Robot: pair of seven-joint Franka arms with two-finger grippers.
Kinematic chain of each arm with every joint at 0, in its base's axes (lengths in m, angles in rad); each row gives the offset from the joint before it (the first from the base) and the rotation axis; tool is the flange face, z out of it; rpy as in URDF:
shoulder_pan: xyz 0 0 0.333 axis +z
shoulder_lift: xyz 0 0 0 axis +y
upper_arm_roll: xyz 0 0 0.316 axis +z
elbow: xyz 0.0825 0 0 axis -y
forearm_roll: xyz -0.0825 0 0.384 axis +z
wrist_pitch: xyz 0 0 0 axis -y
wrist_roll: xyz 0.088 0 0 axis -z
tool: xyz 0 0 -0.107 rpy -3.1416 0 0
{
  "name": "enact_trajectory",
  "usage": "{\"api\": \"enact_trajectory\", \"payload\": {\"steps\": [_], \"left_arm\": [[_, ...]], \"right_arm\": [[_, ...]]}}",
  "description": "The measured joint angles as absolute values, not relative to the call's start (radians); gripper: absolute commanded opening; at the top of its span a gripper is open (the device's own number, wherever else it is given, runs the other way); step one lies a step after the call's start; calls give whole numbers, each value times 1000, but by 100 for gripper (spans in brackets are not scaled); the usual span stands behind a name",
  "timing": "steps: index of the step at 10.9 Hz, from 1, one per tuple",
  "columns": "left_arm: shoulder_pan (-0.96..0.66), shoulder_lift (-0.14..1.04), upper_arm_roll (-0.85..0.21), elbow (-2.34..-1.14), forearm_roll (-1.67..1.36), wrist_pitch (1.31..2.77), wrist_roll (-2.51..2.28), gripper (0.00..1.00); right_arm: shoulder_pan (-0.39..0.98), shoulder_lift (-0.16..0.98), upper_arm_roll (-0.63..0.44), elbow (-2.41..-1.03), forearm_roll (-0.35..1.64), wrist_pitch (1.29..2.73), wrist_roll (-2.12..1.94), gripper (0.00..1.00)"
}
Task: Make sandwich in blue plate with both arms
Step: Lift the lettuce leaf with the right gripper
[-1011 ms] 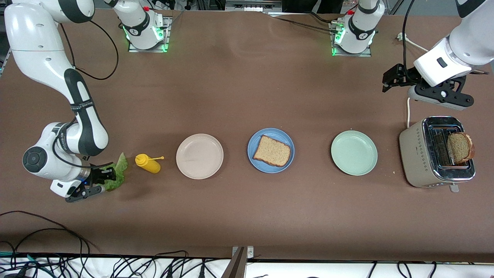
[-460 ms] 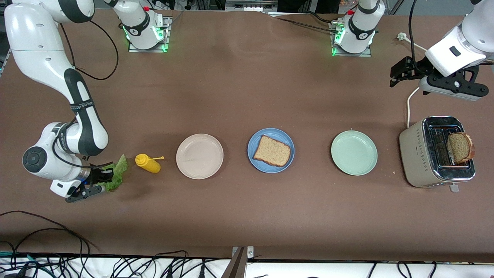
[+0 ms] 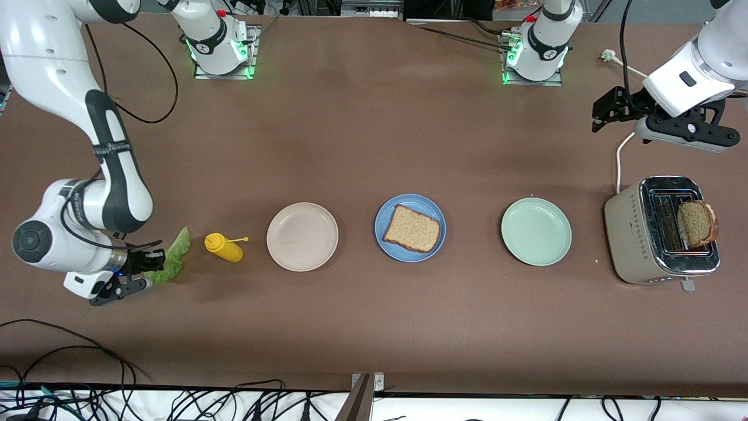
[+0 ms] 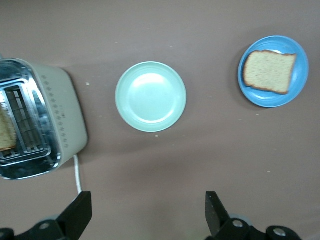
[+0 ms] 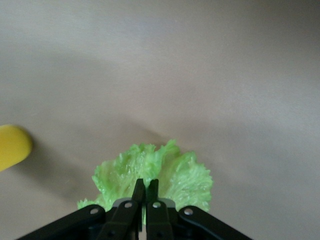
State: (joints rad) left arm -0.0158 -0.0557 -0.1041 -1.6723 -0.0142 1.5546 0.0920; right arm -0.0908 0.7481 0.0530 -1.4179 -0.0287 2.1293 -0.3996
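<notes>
Lettuce pinched in right hand.

The right gripper pinches the lettuce leaf (beside the yellow bottle).

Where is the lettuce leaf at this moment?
The lettuce is at the right arm's end of the table, beside the yellow bottle, pinched by the right gripper.

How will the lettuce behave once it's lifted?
Probably floppy: the lettuce is thin and ruffled, and the right tool is shut on just one edge, so the rest should droop. It looks light. Likely fragile too; a leaf that thin could tear.
</notes>
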Motion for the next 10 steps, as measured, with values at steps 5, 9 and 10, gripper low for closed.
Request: {"api": "enact_trajectory", "payload": {"steps": [5,9,10], "left_arm": [[-16,-56,-106,-1672,7,1555,92,100],[-16,-56,-106,-1672,7,1555,92,100],[-16,-56,-106,-1672,7,1555,92,100]], "right_arm": [[-65,583,57,-1415,-26,1896,-394,0],[-17,463,60,-1414,-23,1730,-286,0],[10,438,61,-1414,-22,1696,-232,0]]}}
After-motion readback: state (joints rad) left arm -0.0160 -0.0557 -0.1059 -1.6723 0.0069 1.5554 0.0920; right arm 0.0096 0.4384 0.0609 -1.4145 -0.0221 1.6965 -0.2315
